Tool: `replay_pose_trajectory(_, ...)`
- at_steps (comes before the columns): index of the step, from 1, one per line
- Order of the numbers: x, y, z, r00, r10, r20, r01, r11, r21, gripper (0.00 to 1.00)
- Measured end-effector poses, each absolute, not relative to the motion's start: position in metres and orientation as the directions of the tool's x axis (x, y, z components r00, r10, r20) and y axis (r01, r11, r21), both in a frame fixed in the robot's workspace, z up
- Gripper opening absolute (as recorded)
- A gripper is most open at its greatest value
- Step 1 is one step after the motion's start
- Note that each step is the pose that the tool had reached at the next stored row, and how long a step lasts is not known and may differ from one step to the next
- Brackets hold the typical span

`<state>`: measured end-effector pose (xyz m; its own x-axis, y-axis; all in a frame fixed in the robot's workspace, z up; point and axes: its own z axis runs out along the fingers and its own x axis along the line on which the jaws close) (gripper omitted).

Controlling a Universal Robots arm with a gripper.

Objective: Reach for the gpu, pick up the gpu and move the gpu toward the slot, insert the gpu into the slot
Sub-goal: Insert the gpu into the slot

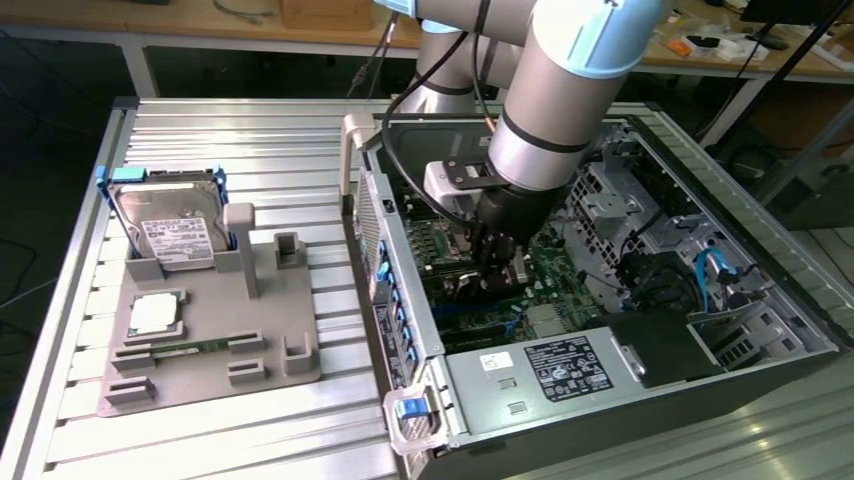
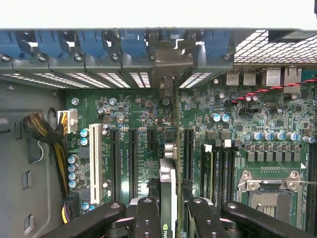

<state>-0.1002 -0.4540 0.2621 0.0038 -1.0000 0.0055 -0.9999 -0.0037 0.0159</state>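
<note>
Claw point(image 2: 171, 215) pinches the gpu point(image 2: 167, 173) edge-on between its fingers, inside the open computer case point(image 1: 747, 250) and low over the motherboard point(image 2: 143, 106). The card stands among the long black expansion slots point(image 2: 132, 158); seating cannot be confirmed. Risk: any tilt or sideways offset would likely jam the card's edge against a slot wall and stress the board.

gpu point(image 2: 167, 178) in gripper point(image 2: 171, 213) over motherboard point(image 2: 138, 114) inside case point(image 1: 367, 215), hard drive point(image 1: 167, 225) on tray point(image 1: 200, 385) beside case
</note>
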Motion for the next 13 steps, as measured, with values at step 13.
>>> replay_pose_trajectory(13, -0.1007, -0.4540, 0.2598, 0.004, -1.000, 0.005, -1.000, -0.004, 0.016, 0.27)
